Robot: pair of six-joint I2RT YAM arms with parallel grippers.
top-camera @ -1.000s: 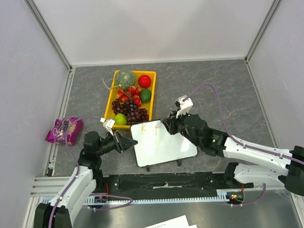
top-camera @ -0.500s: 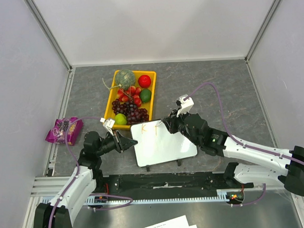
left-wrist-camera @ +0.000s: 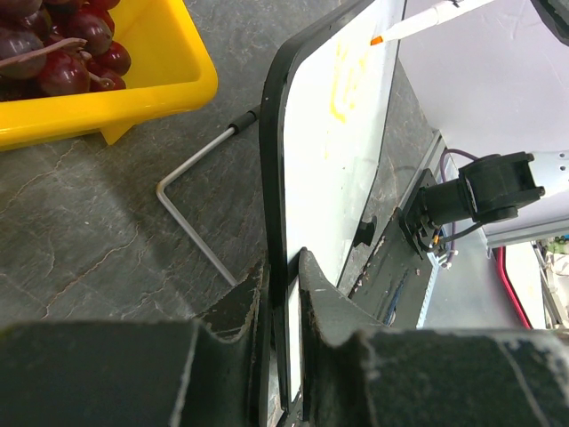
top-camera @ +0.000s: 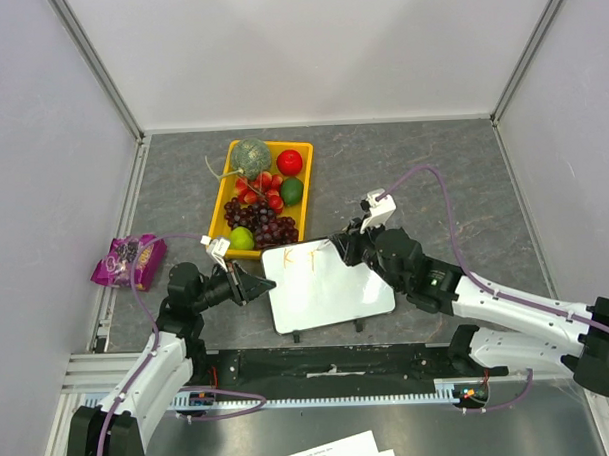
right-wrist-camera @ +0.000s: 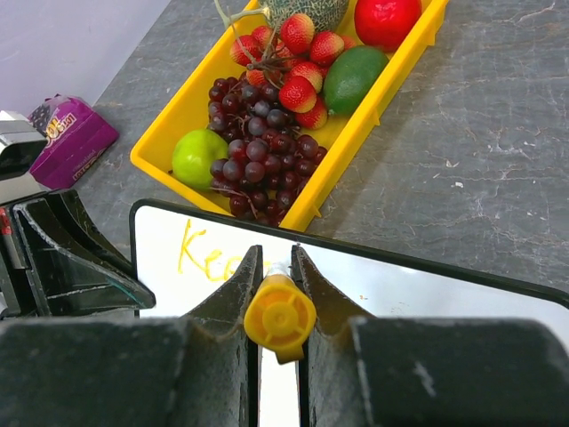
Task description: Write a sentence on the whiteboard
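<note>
The whiteboard (top-camera: 332,292) stands tilted near the table's front edge, just below the yellow tray. My left gripper (top-camera: 263,284) is shut on its left edge; in the left wrist view the fingers (left-wrist-camera: 316,285) pinch the dark frame of the whiteboard (left-wrist-camera: 342,160). My right gripper (right-wrist-camera: 277,258) is shut on a marker with a yellow cap (right-wrist-camera: 280,316), held over the board's top edge. The marker's orange tip (left-wrist-camera: 377,40) touches the white surface. Of the sentence (right-wrist-camera: 209,256), orange letters reading about "Kee" show at the board's top left.
A yellow tray (top-camera: 219,199) of grapes, strawberries, limes, a melon and a red fruit lies just behind the board. A purple packet (top-camera: 130,259) lies at the far left. The board's wire stand (left-wrist-camera: 191,218) rests on the table. Printed paper sheets (top-camera: 332,452) lie below the arm bases.
My right gripper has moved a little to the right along the board's top with the marker, and the orange writing has grown. The left gripper and the board have not moved.
</note>
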